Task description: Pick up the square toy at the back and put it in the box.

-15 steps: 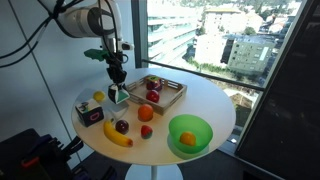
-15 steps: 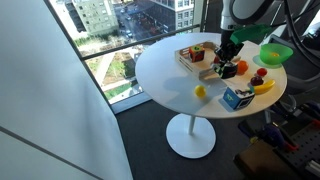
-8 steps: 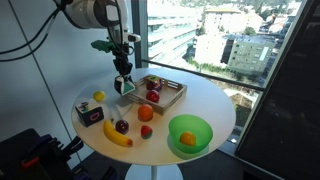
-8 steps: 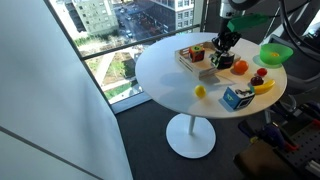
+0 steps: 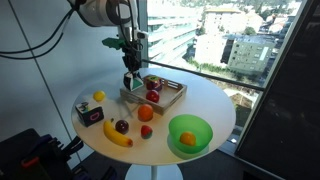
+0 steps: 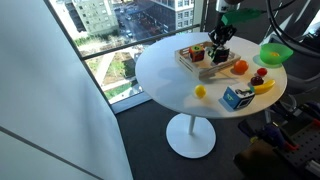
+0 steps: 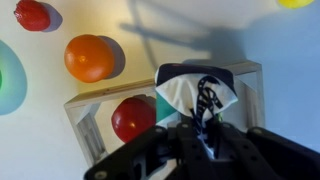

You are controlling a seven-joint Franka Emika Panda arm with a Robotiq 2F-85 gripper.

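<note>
My gripper (image 5: 130, 76) is shut on the square toy (image 5: 131, 84), a small whitish cube with green and dark markings, and holds it in the air over the near-left end of the box (image 5: 168, 99). The box is a shallow light-brown wooden tray with a red apple (image 5: 153, 96) in it. In the other exterior view the gripper (image 6: 219, 46) hangs over the box (image 6: 188, 62). In the wrist view the toy (image 7: 192, 92) sits between my fingers of the gripper (image 7: 200, 128), above the box's rim (image 7: 100, 98) and the apple (image 7: 133, 118).
On the round white table (image 5: 215, 105) stand a dark cube (image 5: 89, 113), a lemon (image 5: 99, 97), a banana (image 5: 118, 137), a plum (image 5: 121, 126), an orange fruit (image 5: 145, 113) and a green bowl (image 5: 190, 133). Window glass is behind the table.
The gripper has risen a little higher with the square toy and moved sideways to above the box's end.
</note>
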